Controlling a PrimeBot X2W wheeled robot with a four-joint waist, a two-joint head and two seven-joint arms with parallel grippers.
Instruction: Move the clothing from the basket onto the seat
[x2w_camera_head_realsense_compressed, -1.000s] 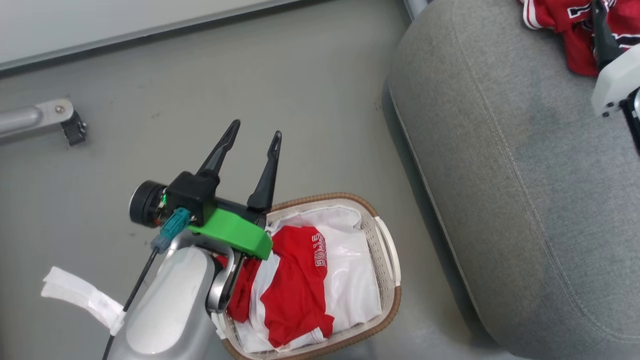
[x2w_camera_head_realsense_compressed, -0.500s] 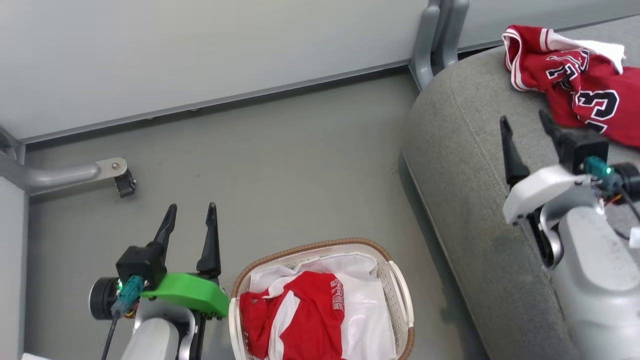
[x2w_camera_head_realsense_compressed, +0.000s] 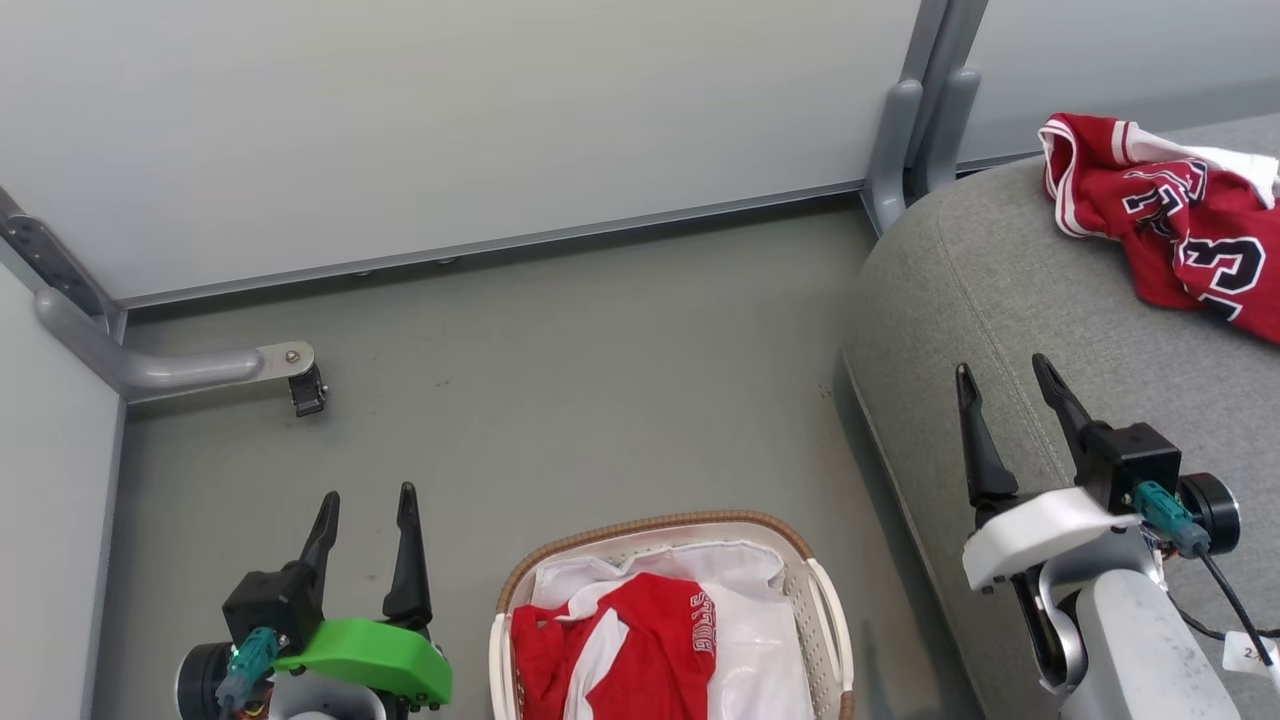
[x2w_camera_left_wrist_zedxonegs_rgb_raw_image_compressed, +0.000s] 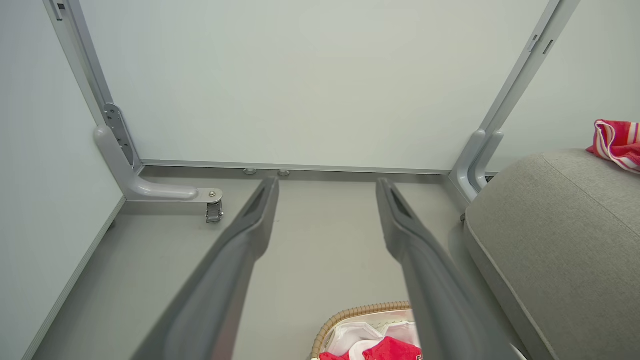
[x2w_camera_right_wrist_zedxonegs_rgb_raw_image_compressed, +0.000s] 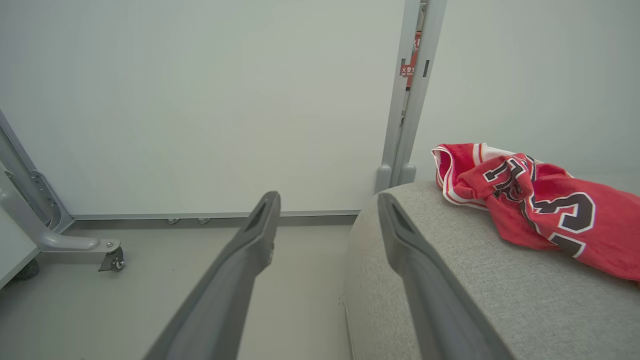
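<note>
A red jersey (x2w_camera_head_realsense_compressed: 1180, 225) with black number 23 lies crumpled on the grey seat (x2w_camera_head_realsense_compressed: 1010, 300) at the upper right; it also shows in the right wrist view as the jersey (x2w_camera_right_wrist_zedxonegs_rgb_raw_image_compressed: 545, 205) on the seat (x2w_camera_right_wrist_zedxonegs_rgb_raw_image_compressed: 450, 280). A red and white garment (x2w_camera_head_realsense_compressed: 630, 650) rests in the white basket (x2w_camera_head_realsense_compressed: 825, 610) on the floor at bottom centre, over its white lining. My left gripper (x2w_camera_head_realsense_compressed: 365, 505) is open and empty, left of the basket. My right gripper (x2w_camera_head_realsense_compressed: 1000, 375) is open and empty above the seat's front edge, short of the jersey.
Grey floor (x2w_camera_head_realsense_compressed: 560, 400) stretches between the basket and the pale wall panels (x2w_camera_head_realsense_compressed: 450, 120). A metal frame foot with a castor (x2w_camera_head_realsense_compressed: 300, 385) sits at the left. A grey upright post (x2w_camera_head_realsense_compressed: 915, 130) stands by the seat's corner.
The head camera has tilted up, so the whole picture shifted down. My right gripper has drawn back from the jersey, which now lies free on the seat. My left gripper has moved off the basket to its left.
</note>
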